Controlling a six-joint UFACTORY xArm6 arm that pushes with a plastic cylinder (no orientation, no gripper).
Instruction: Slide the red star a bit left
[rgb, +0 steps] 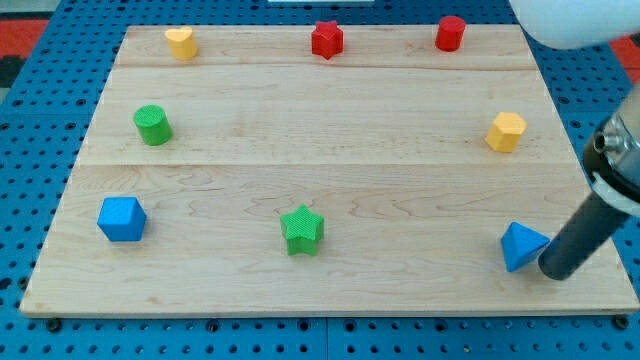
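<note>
The red star (327, 40) lies at the view's top edge of the wooden board, near the middle. My tip (553, 271) is at the view's bottom right, right beside the blue triangular block (522, 246), on its right side and very close to or touching it. The tip is far from the red star, across the whole board.
A red cylinder (450, 33) stands right of the star and a yellow block (181, 43) at top left. A green cylinder (153, 125), a blue cube (122, 219), a green star (302, 230) and a yellow hexagonal block (506, 132) are spread over the board (330, 120).
</note>
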